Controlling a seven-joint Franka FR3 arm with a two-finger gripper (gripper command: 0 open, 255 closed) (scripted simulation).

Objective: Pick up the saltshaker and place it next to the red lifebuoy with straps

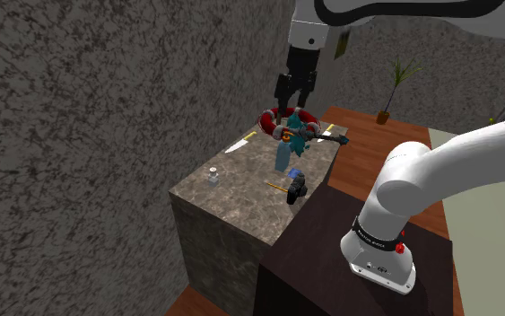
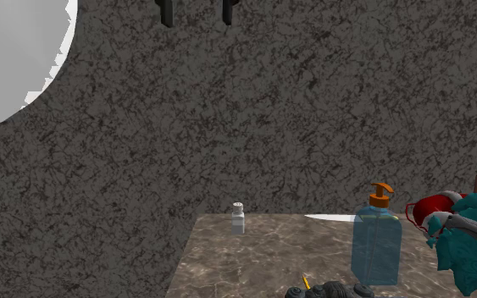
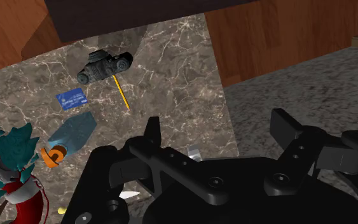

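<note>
Standing saltshaker well apart from spread fingers.

White arm arched high, black fingers pointing down, spread apart

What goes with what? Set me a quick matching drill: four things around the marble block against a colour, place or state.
1 saltshaker
2 soap dispenser
3 pencil
4 gripper

a yellow, lying by the black camera
b open, raised over the marble block
c blue, with an orange pump
d standing alone, apart from the clutter

Pairs: 1-d, 2-c, 3-a, 4-b.
</note>
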